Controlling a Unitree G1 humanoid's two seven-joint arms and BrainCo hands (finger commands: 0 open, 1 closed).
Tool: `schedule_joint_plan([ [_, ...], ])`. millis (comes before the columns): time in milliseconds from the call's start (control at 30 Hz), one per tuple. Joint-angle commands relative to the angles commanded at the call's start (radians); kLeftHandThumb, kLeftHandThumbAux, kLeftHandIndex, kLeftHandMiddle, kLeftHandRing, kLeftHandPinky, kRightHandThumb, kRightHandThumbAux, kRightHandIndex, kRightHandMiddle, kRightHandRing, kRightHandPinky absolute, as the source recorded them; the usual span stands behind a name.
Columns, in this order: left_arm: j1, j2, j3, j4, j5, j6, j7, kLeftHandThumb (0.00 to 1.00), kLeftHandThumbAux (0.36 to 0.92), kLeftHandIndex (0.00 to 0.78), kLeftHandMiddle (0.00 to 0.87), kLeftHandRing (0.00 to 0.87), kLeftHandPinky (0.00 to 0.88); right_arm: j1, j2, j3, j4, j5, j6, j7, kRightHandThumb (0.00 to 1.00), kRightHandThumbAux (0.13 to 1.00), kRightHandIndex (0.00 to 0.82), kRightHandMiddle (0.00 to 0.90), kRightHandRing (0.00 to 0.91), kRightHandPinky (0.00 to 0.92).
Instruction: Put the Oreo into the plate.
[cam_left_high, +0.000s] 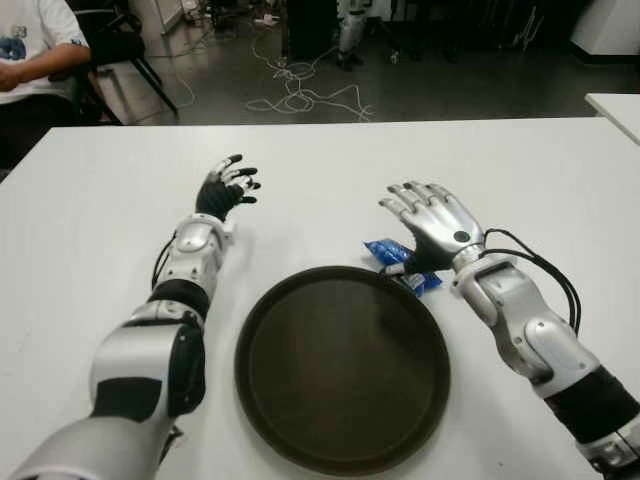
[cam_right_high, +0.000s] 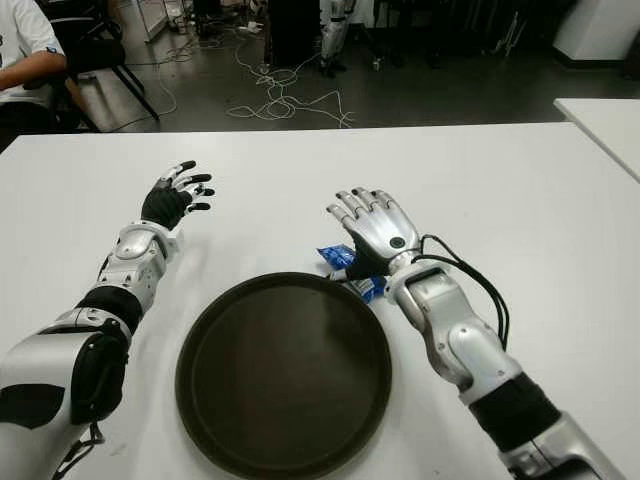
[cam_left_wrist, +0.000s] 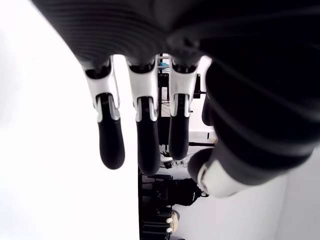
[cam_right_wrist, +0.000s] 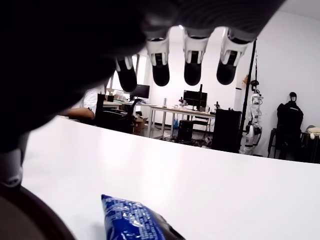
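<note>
The right hand (cam_left_high: 435, 220) hovers open and empty over the Oreo (cam_left_high: 392, 255) — the blue pack lying on the table (cam_left_high: 520, 170) just beyond the plate (cam_left_high: 342, 368) rim — so grasping comes next, while the left hand (cam_left_high: 226, 187) shows open left of the plate.

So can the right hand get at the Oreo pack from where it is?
Probably yes: the right hand hovers open just above the Oreo pack, with nothing between them; the plate sits beside it.

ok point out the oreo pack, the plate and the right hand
oreo pack (cam_left_high: 382, 251), left eye view, blue wrapper's exposed end
plate (cam_left_high: 342, 368), left eye view, bare dark centre
right hand (cam_left_high: 440, 221), left eye view, silver back of hand above the pack
</note>
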Motion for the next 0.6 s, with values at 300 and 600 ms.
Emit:
schedule_joint_plan([
  [300,0.0,-0.001,0.001,0.0,0.0,-0.005,0.001,0.257,0.797,0.161,0.293,0.346,0.425,0.018,0.015,-0.001,-0.007,0.001,-0.014,-0.013,0.0,0.452,0.034,0.026,0.018,0.044],
  [600,0.001,-0.002,-0.003,0.0,0.004,-0.007,0.003,0.239,0.79,0.166,0.291,0.346,0.425,0.02,0.031,0.008,0.013,-0.019,-0.019,-0.026,0.0,0.482,0.038,0.041,0.036,0.046],
])
